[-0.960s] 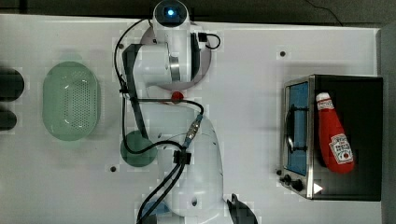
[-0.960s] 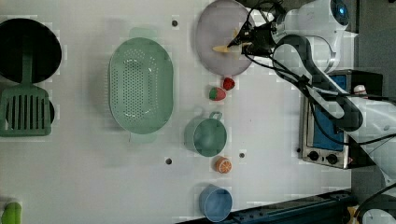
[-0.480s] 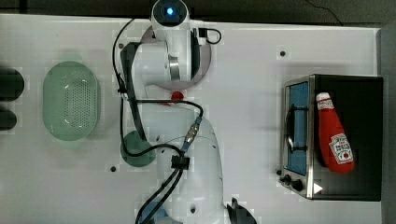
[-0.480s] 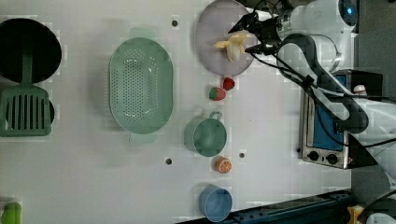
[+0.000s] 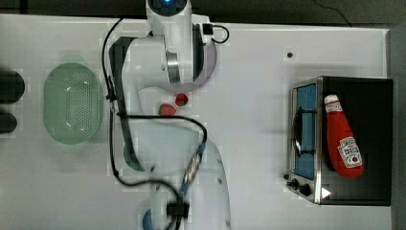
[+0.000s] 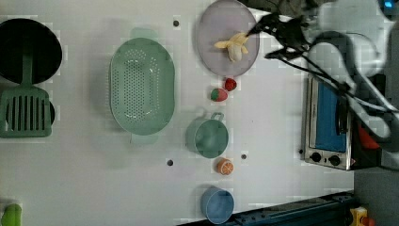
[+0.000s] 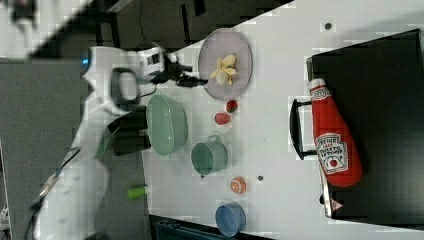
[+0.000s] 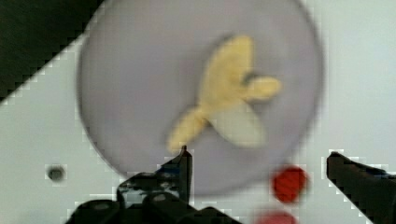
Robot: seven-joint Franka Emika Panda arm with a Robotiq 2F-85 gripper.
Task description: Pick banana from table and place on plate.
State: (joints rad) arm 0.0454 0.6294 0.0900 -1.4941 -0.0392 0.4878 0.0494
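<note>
Below the pincer (image 8: 257, 177), the plate (image 6: 216, 28) looks smooth, matt plastic; the peeled banana (image 6: 234, 44) on it has a dull, soft-looking surface. The white table (image 6: 282, 122) under them appears smooth and faintly glossy.

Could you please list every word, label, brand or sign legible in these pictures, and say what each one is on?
"TOMATO KETCHUP": on the white label of the red ketchup bottle lying on the black toaster oven; its smaller print is too blurred to read.
White triangular sign at the toaster oven's corner: its symbol is too small to read.
No other text is legible.
</note>
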